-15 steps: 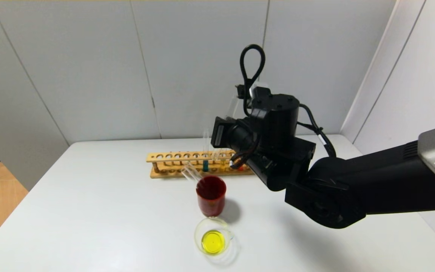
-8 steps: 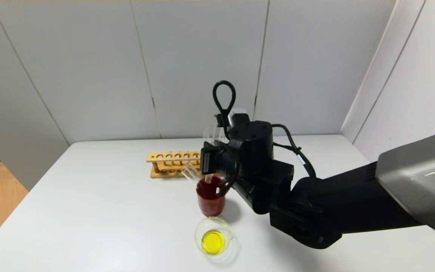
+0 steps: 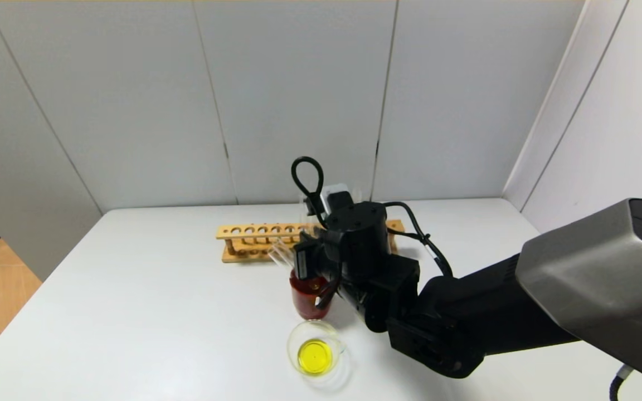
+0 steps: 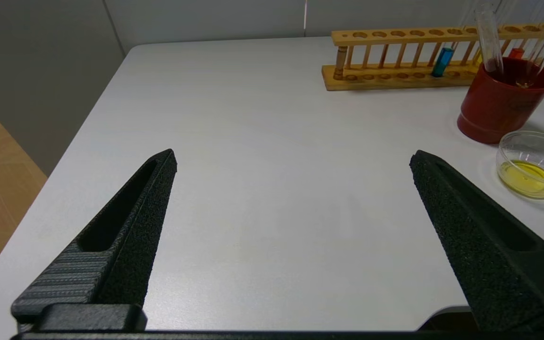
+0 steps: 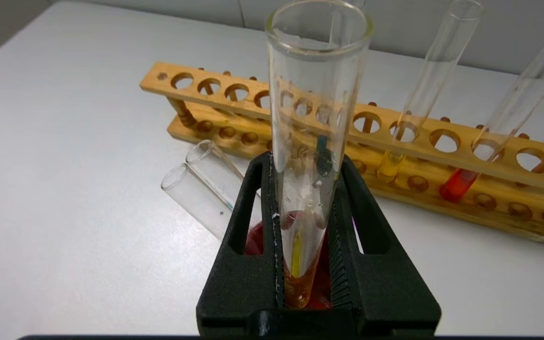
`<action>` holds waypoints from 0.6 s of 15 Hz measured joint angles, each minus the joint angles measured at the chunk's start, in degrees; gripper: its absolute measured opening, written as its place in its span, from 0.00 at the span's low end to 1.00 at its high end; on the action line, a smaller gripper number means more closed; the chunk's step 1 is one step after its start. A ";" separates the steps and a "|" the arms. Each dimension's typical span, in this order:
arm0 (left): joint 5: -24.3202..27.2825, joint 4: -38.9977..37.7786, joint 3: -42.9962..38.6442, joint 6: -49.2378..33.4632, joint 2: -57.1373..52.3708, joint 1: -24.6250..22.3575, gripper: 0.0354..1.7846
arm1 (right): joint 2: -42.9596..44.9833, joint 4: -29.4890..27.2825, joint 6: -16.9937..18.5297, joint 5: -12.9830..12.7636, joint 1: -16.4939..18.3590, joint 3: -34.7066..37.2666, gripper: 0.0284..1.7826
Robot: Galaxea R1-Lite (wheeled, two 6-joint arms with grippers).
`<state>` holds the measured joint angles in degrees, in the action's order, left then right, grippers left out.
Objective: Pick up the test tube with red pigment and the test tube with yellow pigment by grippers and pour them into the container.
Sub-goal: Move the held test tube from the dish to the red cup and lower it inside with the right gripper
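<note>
Holding the test tube with yellow pigment (image 5: 317,94) clamped tight in the right gripper (image 5: 305,189), bottom end down in the red cup (image 3: 307,303) right under the hand. Could bump the empty tubes (image 5: 201,184) leaning beside the hand, or tip the cup onto the container (image 3: 293,340) just below. Could crack glass if let go too high. Red one, the test tube with red pigment (image 5: 513,118), waiting in the rack (image 5: 234,106) behind the hand. Left gripper (image 4: 294,153) wide apart, far off.

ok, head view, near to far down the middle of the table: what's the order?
Glass dish of yellow liquid → red cup, with the right gripper shut on a test tube over it → wooden rack.
</note>
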<state>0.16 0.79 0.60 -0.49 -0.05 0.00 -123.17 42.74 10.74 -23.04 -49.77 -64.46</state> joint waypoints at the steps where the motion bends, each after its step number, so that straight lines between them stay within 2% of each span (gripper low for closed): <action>1: 0.02 0.00 0.00 0.02 0.00 0.00 0.98 | -0.15 0.06 -0.88 0.00 0.20 0.02 0.18; 5: 0.02 0.00 0.00 0.02 0.00 0.00 0.98 | -0.45 0.30 -3.30 0.37 0.50 -0.06 0.18; 7: 0.00 0.00 0.00 0.02 0.00 0.00 0.98 | -0.74 0.32 -3.77 2.18 0.72 -0.26 0.18; 9: 0.02 -0.02 0.00 0.00 0.00 0.00 0.98 | -1.28 0.37 -4.30 2.93 1.07 -0.61 0.18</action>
<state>0.18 0.77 0.60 -0.49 -0.05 0.00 -124.45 43.11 6.44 -20.11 -48.70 -65.07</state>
